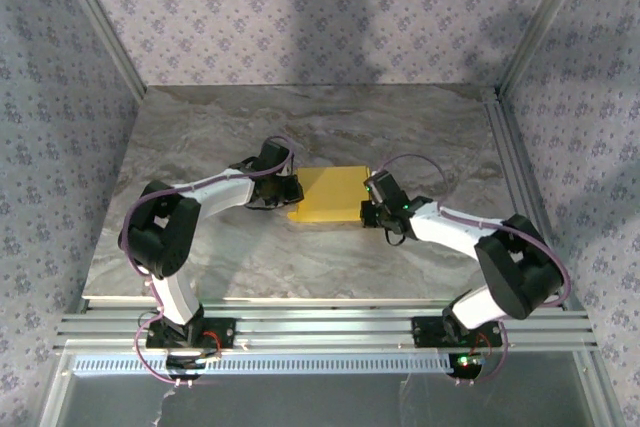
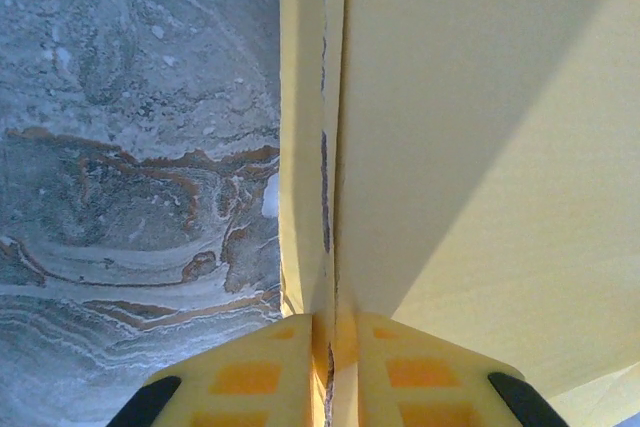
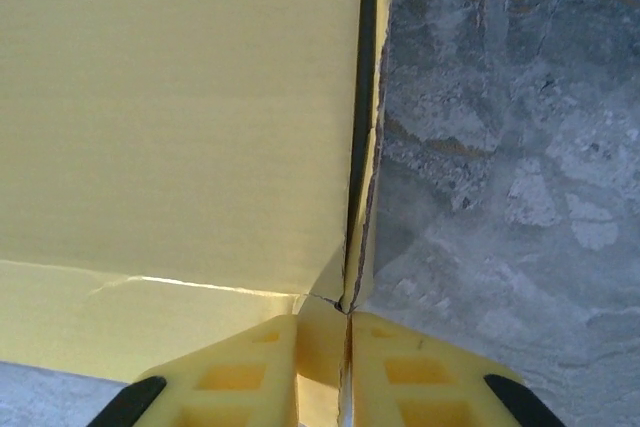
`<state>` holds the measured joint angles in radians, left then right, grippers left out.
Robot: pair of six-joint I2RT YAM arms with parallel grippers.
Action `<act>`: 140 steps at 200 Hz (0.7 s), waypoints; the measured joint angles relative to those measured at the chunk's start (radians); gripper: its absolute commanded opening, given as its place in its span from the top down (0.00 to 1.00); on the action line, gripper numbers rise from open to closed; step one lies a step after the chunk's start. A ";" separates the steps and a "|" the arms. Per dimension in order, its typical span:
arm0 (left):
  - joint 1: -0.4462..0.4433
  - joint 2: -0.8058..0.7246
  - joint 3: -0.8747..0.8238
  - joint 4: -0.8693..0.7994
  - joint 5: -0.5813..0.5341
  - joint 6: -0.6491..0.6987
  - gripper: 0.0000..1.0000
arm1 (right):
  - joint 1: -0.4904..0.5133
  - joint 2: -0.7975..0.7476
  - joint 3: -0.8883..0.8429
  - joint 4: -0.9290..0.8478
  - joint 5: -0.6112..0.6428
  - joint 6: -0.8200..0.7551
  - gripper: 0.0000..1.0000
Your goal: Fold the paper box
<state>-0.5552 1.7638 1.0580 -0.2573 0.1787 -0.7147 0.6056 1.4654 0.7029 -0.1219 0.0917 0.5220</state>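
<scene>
Grey marbled worktop (image 1: 300, 127) carries the flat yellow cardboard paper box (image 1: 330, 195), long axis left-right. Left hand (image 1: 288, 195) and right hand (image 1: 370, 205) each clamp 1 end.

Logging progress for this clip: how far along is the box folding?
Done: the thin yellow cardboard box lies as a flat rectangle on the grey marble table. In hand: left hand and right hand each pinch an end edge. Left: letting go; whether the ends are fully tucked is unclear.
</scene>
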 measured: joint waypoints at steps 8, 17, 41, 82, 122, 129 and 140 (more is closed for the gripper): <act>0.001 0.000 0.000 0.001 0.002 0.001 0.85 | -0.006 -0.015 -0.020 0.019 -0.017 0.005 0.81; 0.002 0.000 0.000 0.003 0.005 0.002 0.85 | -0.016 -0.029 -0.036 0.034 -0.040 0.005 0.80; 0.006 0.002 0.001 0.003 0.012 0.008 0.85 | -0.047 -0.072 -0.062 0.040 -0.089 0.009 0.82; 0.014 0.006 0.006 0.002 0.012 0.011 0.85 | -0.109 -0.132 -0.096 0.014 -0.137 0.013 0.83; 0.016 0.006 0.006 0.002 0.013 0.012 0.86 | -0.115 -0.119 -0.098 0.013 -0.187 0.020 0.79; 0.016 0.006 0.006 0.002 0.013 0.012 0.85 | -0.115 -0.121 -0.098 0.014 -0.193 0.024 0.76; 0.016 0.006 0.006 0.002 0.013 0.012 0.86 | -0.115 -0.128 -0.098 0.013 -0.202 0.029 0.74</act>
<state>-0.5392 1.7702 1.0645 -0.2550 0.1913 -0.7025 0.4904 1.3373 0.6044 -0.1093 -0.1101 0.5507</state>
